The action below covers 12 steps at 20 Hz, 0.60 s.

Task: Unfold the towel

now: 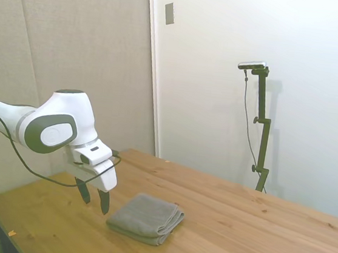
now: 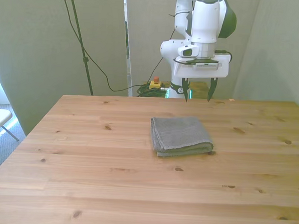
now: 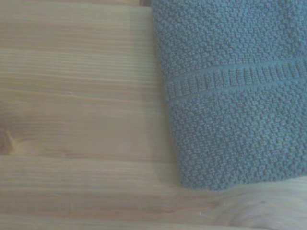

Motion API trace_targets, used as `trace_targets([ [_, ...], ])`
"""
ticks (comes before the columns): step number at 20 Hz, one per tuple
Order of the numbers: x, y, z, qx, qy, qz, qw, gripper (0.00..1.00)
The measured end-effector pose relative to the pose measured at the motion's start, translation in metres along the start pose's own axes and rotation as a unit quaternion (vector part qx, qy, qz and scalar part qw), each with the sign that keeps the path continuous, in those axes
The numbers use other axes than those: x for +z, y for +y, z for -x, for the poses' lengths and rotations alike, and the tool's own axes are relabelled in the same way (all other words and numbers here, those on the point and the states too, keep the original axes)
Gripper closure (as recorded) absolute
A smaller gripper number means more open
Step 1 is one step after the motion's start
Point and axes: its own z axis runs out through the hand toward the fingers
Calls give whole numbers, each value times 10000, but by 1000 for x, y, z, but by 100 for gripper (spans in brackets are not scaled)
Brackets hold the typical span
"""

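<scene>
My gripper (image 2: 196, 95) hangs above the table (image 2: 86, 179) near its far edge, fingers spread wide and empty, just behind the towel (image 2: 181, 135). The towel lies folded in thick layers mid-table, well clear of every edge. Bare wood surrounds it, leaving room, I judge, to draw the top layer open.

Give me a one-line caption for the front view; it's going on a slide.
Folded grey towel lying on the wooden table, with the open tool hovering behind it, not touching.
</scene>
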Motion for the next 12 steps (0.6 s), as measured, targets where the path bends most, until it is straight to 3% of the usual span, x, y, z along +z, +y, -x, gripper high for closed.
trace_targets([
  [4, 5, 6, -9, 120, -63, 6, 9999, 0],
  [9, 7, 47, -103, 987, -53, -156, 9950, 0],
  [12, 16, 71, -144, 1232, -205, -299, 9917, 0],
])
